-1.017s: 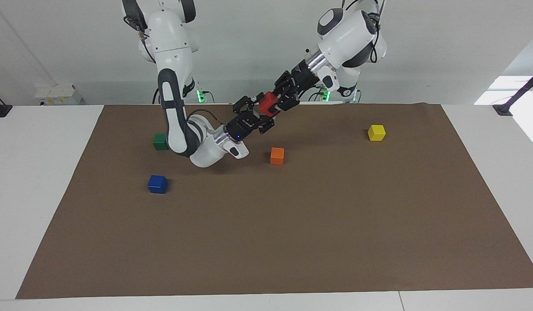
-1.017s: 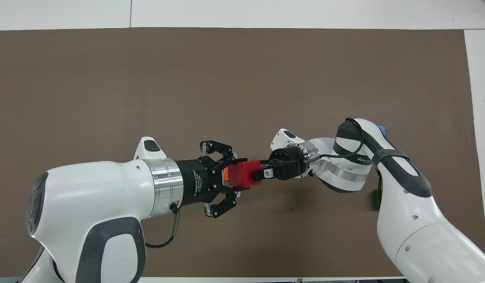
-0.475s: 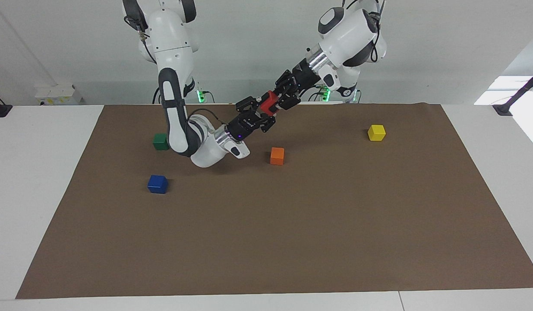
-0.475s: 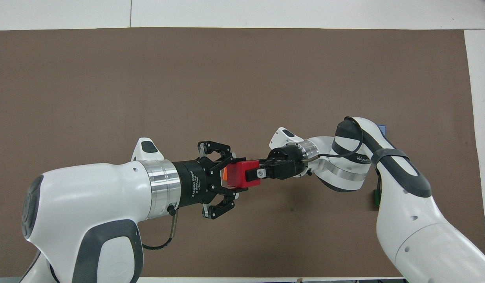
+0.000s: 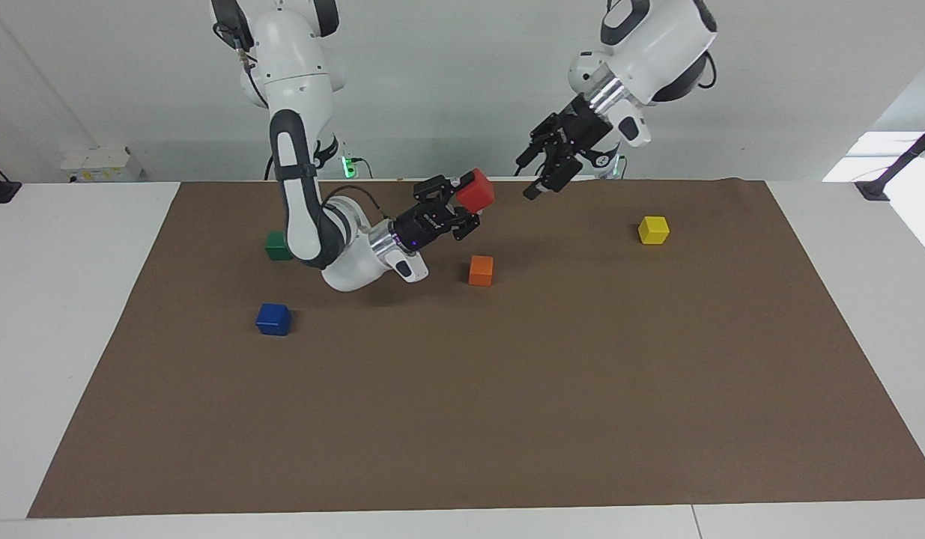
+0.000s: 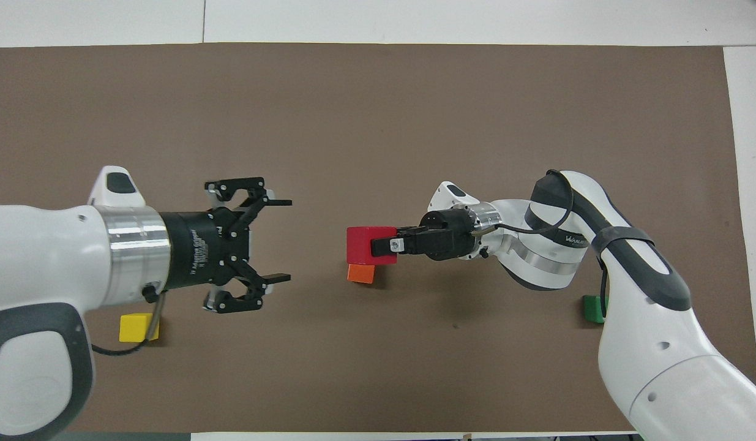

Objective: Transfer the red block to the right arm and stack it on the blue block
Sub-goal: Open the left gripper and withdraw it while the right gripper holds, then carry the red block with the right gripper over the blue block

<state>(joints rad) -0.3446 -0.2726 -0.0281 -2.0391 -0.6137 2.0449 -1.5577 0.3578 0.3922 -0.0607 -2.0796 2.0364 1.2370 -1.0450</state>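
Two arms up over brown mat (image 5: pixel 507 419). We see right gripper (image 5: pixel 462 206) clamped on red block (image 5: pixel 475 189), held in air at upper centre of facing view, above orange block (image 5: pixel 481 270). Left gripper (image 5: pixel 543 163) fingers spread wide, holding nothing, clear gap between it and red block. Blue block (image 5: pixel 273 319) on mat toward right arm's end, open mat all round it. Green block (image 5: pixel 277 245) partly hidden by right arm. Yellow block (image 5: pixel 653 230) toward left arm's end.
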